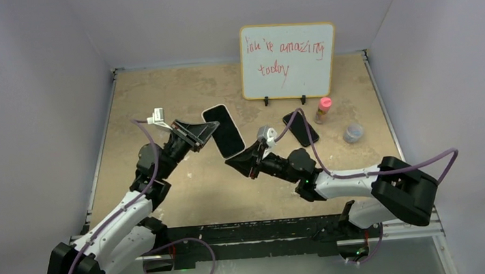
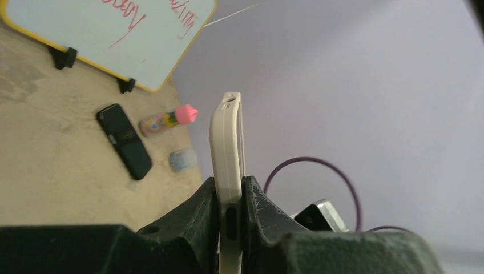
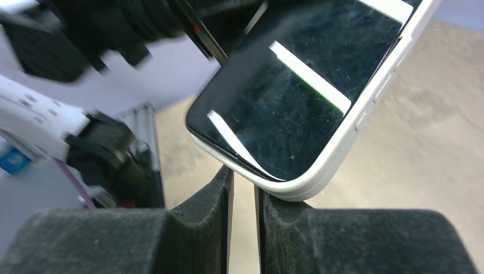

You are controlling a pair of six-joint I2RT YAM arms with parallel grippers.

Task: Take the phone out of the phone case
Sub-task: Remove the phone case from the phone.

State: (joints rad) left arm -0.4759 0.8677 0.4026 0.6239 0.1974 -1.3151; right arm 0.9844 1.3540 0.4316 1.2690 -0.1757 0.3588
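phone (image 1: 224, 130) in a white phone case (image 2: 228, 148), held up in the air over the middle of a tan table (image 1: 158, 98). dark screen turned upward, far end tilted higher than the near end. not yet out of the case.

left arm rising from the near left corner, elbow bent, wrist angled in toward the centre. left gripper (image 1: 200, 132) clamped on the long left edge of the case, toward its far end. from the left wrist camera: white edge standing upright between two black fingers (image 2: 200, 211), squeezed tight on both sides.

right arm stretched low from the near right, forearm almost level, wrist pointing left. right gripper (image 1: 249, 159) at the near bottom corner of the case, jaws drawn nearly together with only a thin slit between. from the right wrist camera: rounded corner of the case resting against the tip of one finger. unclear whether pinching the case or only touching it.

farther back on the table: whiteboard (image 1: 288, 60) with red handwriting, propped upright at the far edge. second dark phone (image 1: 301, 128) lying flat just in front of it. pink-capped bottle (image 1: 323, 109) and small clear jar (image 1: 353, 132) to the right, well apart from both grippers.
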